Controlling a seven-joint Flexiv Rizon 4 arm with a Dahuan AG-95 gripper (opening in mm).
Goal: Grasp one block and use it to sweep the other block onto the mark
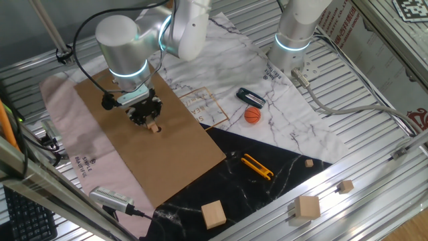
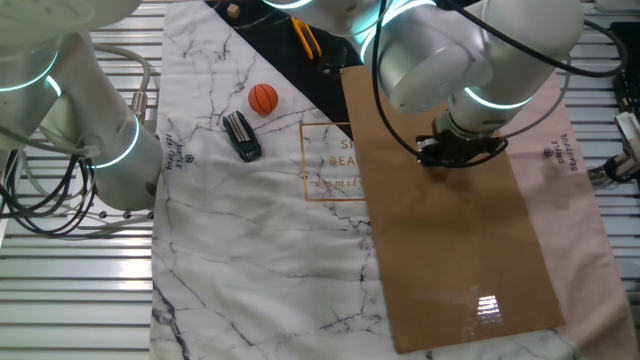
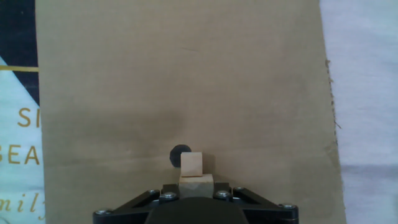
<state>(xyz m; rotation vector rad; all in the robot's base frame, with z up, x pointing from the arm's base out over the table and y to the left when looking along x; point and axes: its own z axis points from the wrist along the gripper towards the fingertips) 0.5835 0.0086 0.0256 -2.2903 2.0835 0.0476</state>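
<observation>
Tan block (image 3: 196,185) clamped in the pincer (image 3: 196,194) touches a smaller one overlapping the mark (image 3: 178,155).

Gold letters on the marble cloth (image 2: 240,250) – "BEA" reads clearly, with "SI" above it, partly covered by the cardboard (image 2: 450,230). The pink cloth (image 1: 73,161) carries small print – "SIMPLE BEAUTIFUL".

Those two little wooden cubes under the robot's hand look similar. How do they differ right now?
The held block sits clamped at the gripper; the free block lies loose on the cardboard, just ahead of it. The free block partly covers the black mark; the held block sits behind, off it. The free block's full face shows in the hand view; the held block is partly hidden by the gripper. Both are tiny and tan, but the held block is larger.
</observation>
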